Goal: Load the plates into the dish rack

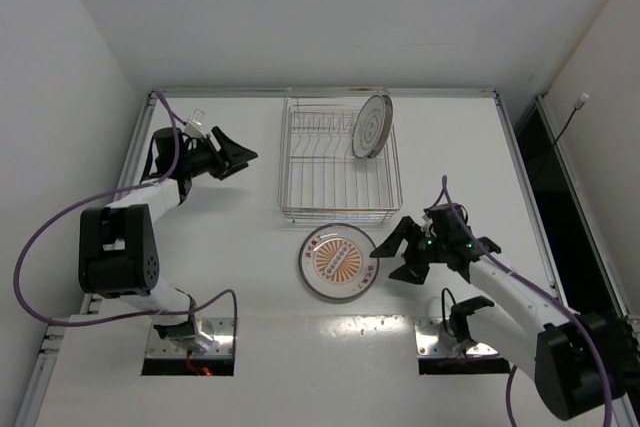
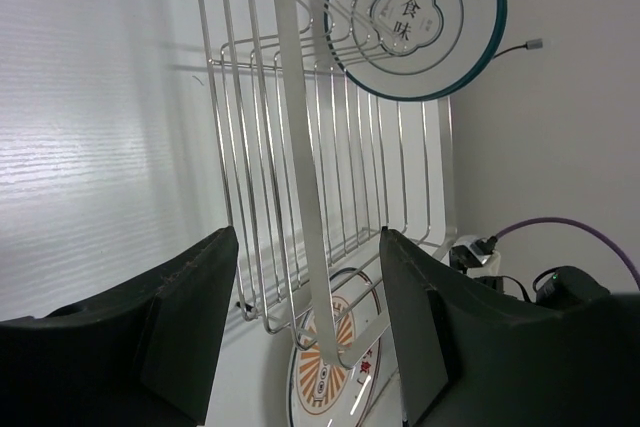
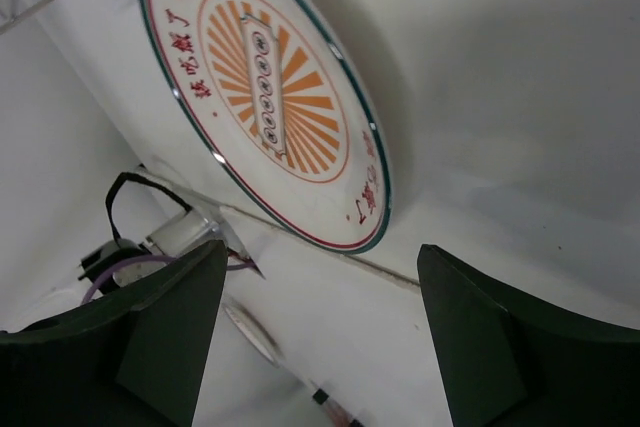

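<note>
The silver wire dish rack [image 1: 340,162] stands at the table's back middle; it also shows in the left wrist view [image 2: 330,177]. A white plate with thin dark rings [image 1: 371,127] stands upright in its right rear slot and shows in the left wrist view [image 2: 415,22]. The orange sunburst plate [image 1: 337,262] lies flat just in front of the rack; it also shows in the right wrist view [image 3: 270,97] and the left wrist view [image 2: 335,362]. My right gripper [image 1: 397,255] is open and empty just right of that plate. My left gripper [image 1: 240,159] is open and empty, left of the rack. The blue-rimmed plate is the one upright in the rack.
Metal base plates [image 1: 188,345] sit at the near edge. White walls close in the table on the left, back and right. A dark gap [image 1: 545,177] runs along the right edge.
</note>
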{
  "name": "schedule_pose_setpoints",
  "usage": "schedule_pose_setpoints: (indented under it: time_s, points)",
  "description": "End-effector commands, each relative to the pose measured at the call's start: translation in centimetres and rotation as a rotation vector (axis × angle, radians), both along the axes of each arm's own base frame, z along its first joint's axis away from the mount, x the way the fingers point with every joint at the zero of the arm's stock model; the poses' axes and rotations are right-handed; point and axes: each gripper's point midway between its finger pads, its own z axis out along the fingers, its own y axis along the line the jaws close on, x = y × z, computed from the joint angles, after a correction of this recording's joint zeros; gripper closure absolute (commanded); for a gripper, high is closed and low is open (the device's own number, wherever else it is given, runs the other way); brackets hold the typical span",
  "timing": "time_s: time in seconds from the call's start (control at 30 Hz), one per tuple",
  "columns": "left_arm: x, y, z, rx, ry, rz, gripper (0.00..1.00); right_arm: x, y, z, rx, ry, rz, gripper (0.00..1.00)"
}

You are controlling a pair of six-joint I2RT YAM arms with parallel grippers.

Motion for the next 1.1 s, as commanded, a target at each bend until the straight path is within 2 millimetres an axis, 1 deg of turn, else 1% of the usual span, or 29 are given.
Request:
schedule_pose_setpoints:
  time_s: [0.0, 0.03, 0.07, 0.13, 0.17, 0.23, 0.27, 0.3, 0.33, 0.37, 0.4, 0.43, 0.47, 0.5, 0.53, 0.57, 0.6, 0.63, 0.67, 0.73, 0.77, 0.83, 0.9, 0.97, 1.0, 1.03, 1.07]
  points:
    - [0.6, -0.2, 1.1, -0.014, -0.036, -0.019, 0.44, 0.1, 0.7, -0.6, 0.044, 0.083, -0.047, 0.26]
    - [0.5, -0.3, 1.1, -0.019, -0.037, -0.029, 0.44, 0.4, 0.4, -1.0, 0.015, 0.097, -0.065, 0.28]
    - [0.7, -0.3, 1.5, -0.018, -0.046, -0.029, 0.44, 0.2, 0.1, -1.5, -0.003, 0.127, -0.085, 0.28]
    - [0.4, -0.2, 0.9, 0.000, -0.037, -0.038, 0.44, 0.3, -0.3, -2.0, -0.019, 0.154, -0.148, 0.28]
    - [0.4, 0.0, 0.9, 0.014, -0.039, -0.028, 0.44, 1.1, -0.4, -1.8, -0.017, 0.150, -0.202, 0.28]
    - [0.5, 0.2, 0.6, 0.042, -0.038, -0.026, 0.44, 0.9, -0.4, -2.2, -0.014, 0.154, -0.221, 0.29]
    - [0.6, 0.4, 0.6, 0.058, -0.042, -0.010, 0.44, 1.0, -0.5, -2.8, -0.031, 0.170, -0.228, 0.29]
    - [0.6, 0.6, 0.4, 0.069, -0.038, -0.005, 0.44, 1.3, 0.1, -2.3, -0.032, 0.168, -0.206, 0.30]
    - [0.6, 0.7, 0.3, 0.088, -0.037, -0.005, 0.44, 1.4, 0.2, -2.5, -0.057, 0.181, -0.188, 0.31]
    - [1.0, 1.1, 0.4, 0.106, -0.039, 0.014, 0.44, 1.0, 0.1, -3.8, -0.112, 0.229, -0.166, 0.31]
    - [0.9, 1.0, 0.2, 0.105, -0.027, 0.013, 0.44, 1.3, 0.7, -3.4, -0.140, 0.237, -0.133, 0.31]
    - [1.1, 1.2, 0.4, 0.116, -0.031, 0.018, 0.44, 1.1, 0.9, -3.9, -0.167, 0.263, -0.124, 0.34]
    - [1.2, 1.2, -0.1, 0.115, -0.019, 0.017, 0.44, 1.2, 0.9, -4.2, -0.191, 0.280, -0.120, 0.35]
    - [1.4, 1.2, -0.1, 0.115, -0.019, 0.017, 0.44, 0.9, 1.4, -4.7, -0.212, 0.311, -0.096, 0.37]
    - [1.3, 1.1, 0.0, 0.110, -0.020, 0.008, 0.44, 0.8, 1.2, -5.3, -0.243, 0.316, -0.098, 0.40]
    - [1.3, 1.1, 0.0, 0.110, -0.020, 0.008, 0.44, 0.8, 1.4, -5.3, -0.245, 0.324, -0.095, 0.42]
    - [1.2, 1.0, 0.1, 0.099, -0.015, 0.003, 0.44, 1.4, 1.8, -5.4, -0.242, 0.303, -0.102, 0.43]
    - [1.2, 1.0, 0.1, 0.099, -0.015, 0.003, 0.44, 0.8, 2.0, -5.9, -0.255, 0.317, -0.080, 0.46]
    - [1.3, 0.9, 0.2, 0.094, -0.020, 0.006, 0.44, 1.0, 2.0, -6.1, -0.260, 0.315, -0.095, 0.59]
    - [1.3, 0.9, 0.3, 0.094, -0.020, 0.006, 0.44, 1.0, 2.2, -6.3, -0.281, 0.309, -0.090, 0.77]
    - [1.2, 0.8, 0.3, 0.089, -0.021, -0.002, 0.44, 1.0, 2.2, -6.3, -0.282, 0.309, -0.090, 0.90]
    - [1.2, 0.8, 0.3, 0.089, -0.021, -0.002, 0.44, 1.0, 2.2, -6.4, -0.291, 0.306, -0.095, 1.00]
    - [1.2, 0.8, 0.3, 0.089, -0.021, -0.002, 0.44, 1.4, 2.5, -6.0, -0.297, 0.288, -0.085, 1.00]
    - [1.2, 0.8, 0.3, 0.089, -0.021, -0.002, 0.44, 0.5, 2.7, -5.7, -0.321, 0.286, -0.033, 1.00]
    - [1.1, 0.8, 0.2, 0.088, -0.012, -0.002, 0.44, 0.7, 3.1, -5.0, -0.316, 0.275, -0.021, 1.00]
    - [1.1, 0.9, 0.5, 0.095, -0.021, 0.008, 0.44, 0.5, 3.4, -4.2, -0.311, 0.262, -0.008, 1.00]
    - [1.3, 1.1, 1.0, 0.100, -0.030, 0.016, 0.44, -0.2, 3.4, -3.8, -0.325, 0.277, 0.008, 1.00]
